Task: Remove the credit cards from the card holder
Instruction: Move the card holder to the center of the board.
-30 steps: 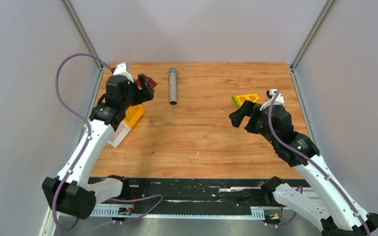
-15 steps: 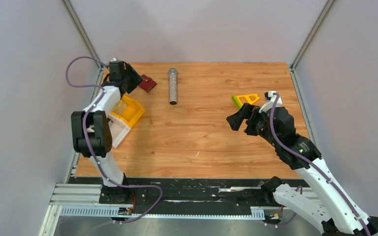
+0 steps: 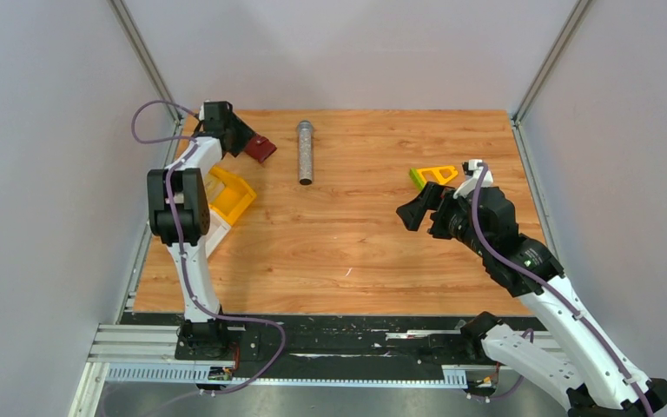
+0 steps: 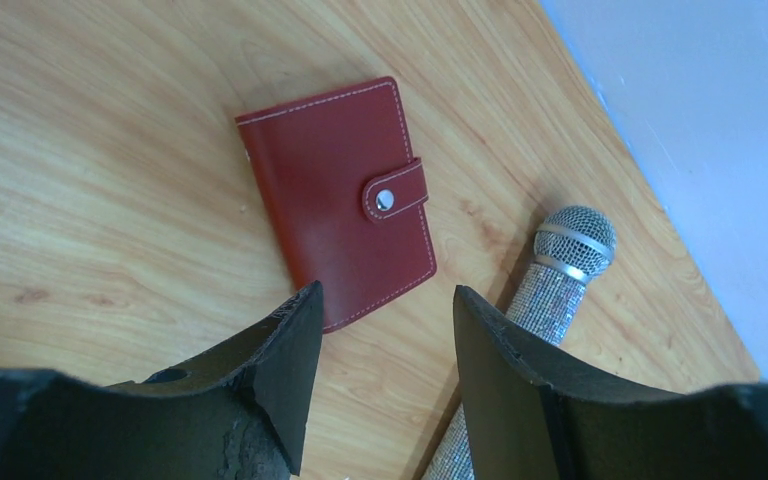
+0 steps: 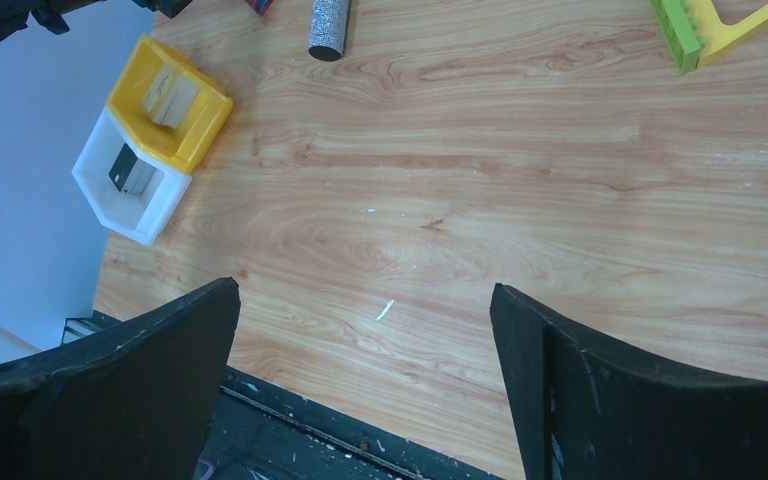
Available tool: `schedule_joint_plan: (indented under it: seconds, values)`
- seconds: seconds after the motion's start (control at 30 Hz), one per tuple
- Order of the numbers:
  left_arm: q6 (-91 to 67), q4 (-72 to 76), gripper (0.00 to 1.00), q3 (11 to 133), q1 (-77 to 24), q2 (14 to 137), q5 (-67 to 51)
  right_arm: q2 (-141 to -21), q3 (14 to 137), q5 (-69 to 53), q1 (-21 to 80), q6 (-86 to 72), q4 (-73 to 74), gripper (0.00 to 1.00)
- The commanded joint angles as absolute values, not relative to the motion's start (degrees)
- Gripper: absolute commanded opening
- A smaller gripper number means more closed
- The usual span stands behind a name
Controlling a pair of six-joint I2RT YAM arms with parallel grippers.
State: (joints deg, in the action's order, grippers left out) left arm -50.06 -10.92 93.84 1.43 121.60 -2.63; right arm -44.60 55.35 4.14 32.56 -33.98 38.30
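The card holder (image 4: 340, 200), dark red with its snap tab shut, lies flat on the table at the far left (image 3: 260, 148). My left gripper (image 4: 385, 320) is open and empty just short of its near edge, seen in the top view (image 3: 243, 142) at the back left corner. A tan card (image 5: 167, 92) stands in the yellow tray and a dark card (image 5: 128, 170) in the white tray. My right gripper (image 5: 365, 300) is open and empty, hovering over bare table at the middle right (image 3: 412, 211).
A silver glitter microphone (image 3: 305, 152) lies right of the holder, close to my left gripper's right finger (image 4: 490, 360). The yellow tray (image 3: 236, 201) and white tray (image 3: 211, 234) sit by the left edge. A yellow-green triangular piece (image 3: 432, 176) lies at the back right.
My left arm has folded back upright against the left wall, and its gripper has lowered toward the holder. My right gripper has shifted a little to the left.
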Motion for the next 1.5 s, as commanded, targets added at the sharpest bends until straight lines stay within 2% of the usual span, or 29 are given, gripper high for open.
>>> schedule_joint_plan:
  seconds: [0.0, 0.33, 0.73, 1.23, 1.47]
  values:
    - [-50.25, -10.98, 0.59, 98.58, 0.97, 122.12, -0.17, -44.45, 55.69, 4.61, 32.72, -33.38, 35.12, 0.99]
    - [-51.04, -8.81, 0.59, 95.16, -3.39, 120.49, 5.33, -44.70, 54.74, 4.63, 32.72, -32.66, 33.95, 0.99]
    - [-59.14, -6.89, 0.58, 92.85, -5.63, 122.22, 14.01, -40.56, 53.03, 7.01, 32.72, -30.25, 34.03, 1.00]
    - [-63.74, -7.03, 0.59, 92.16, -4.87, 125.41, 16.91, -39.94, 53.00, 8.08, 32.71, -29.09, 34.02, 1.00]
    - [-65.64, -6.27, 0.58, 91.45, -3.96, 126.95, 14.25, -40.56, 52.76, 7.90, 32.72, -29.74, 34.03, 1.00]
